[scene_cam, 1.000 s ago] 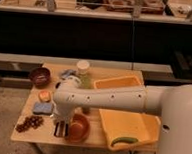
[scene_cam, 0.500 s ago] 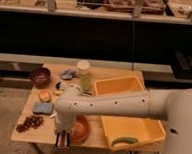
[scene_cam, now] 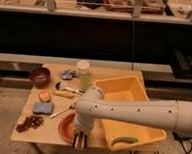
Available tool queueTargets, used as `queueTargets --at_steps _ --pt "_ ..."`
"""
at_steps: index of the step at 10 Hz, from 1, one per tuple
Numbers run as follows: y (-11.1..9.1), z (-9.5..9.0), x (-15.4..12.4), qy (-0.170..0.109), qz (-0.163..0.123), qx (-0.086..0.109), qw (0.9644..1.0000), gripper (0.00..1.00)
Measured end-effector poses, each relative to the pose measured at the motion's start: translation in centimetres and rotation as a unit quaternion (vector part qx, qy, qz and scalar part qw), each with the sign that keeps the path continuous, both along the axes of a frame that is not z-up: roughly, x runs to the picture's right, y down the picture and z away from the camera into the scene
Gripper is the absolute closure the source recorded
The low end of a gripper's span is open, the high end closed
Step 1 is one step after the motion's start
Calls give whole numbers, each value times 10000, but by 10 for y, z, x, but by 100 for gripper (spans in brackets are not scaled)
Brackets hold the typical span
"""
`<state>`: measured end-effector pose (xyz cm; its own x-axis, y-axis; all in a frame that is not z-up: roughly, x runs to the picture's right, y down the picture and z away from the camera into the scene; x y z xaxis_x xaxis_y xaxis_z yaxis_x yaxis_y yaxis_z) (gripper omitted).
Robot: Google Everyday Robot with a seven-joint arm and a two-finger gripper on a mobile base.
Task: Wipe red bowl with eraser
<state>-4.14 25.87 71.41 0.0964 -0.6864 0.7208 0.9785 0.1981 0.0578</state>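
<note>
From my remote station I see the white arm (scene_cam: 136, 114) reaching in from the right and bending down over the near edge of the wooden table (scene_cam: 45, 130). The gripper (scene_cam: 80, 139) hangs at that near edge, just right of the red bowl (scene_cam: 66, 127), and its body covers the bowl's right side. I cannot tell how the jaws stand. There is a dark striped shape at the gripper's lower end, but I cannot tell what it is or confirm a grip on the eraser, nor whether it touches the bowl.

The red bowl sits near the front of the table, left of the yellow bin (scene_cam: 119, 91); only its left part shows.

Other items noted:
- A small dark maroon bowl (scene_cam: 40, 76) at the far left.
- A blue sponge (scene_cam: 43, 108) at the left, with a cluster of dark grapes (scene_cam: 29, 122) nearer the front.
- An orange-yellow item (scene_cam: 45, 95) just beyond the sponge.
- A banana (scene_cam: 64, 94) near the middle, with a spoon-like utensil (scene_cam: 61, 111) lying nearer than it.
- A capped pale green bottle (scene_cam: 83, 73) upright at the far side, a crumpled wrapper (scene_cam: 67, 73) to its left.
- A green curved item (scene_cam: 125, 141) lying inside the bin, near its front.
</note>
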Motion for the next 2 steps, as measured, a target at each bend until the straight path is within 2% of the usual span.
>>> queueTargets --at_steps 2 --pt "-5 13 12 160 93 2 9998 100"
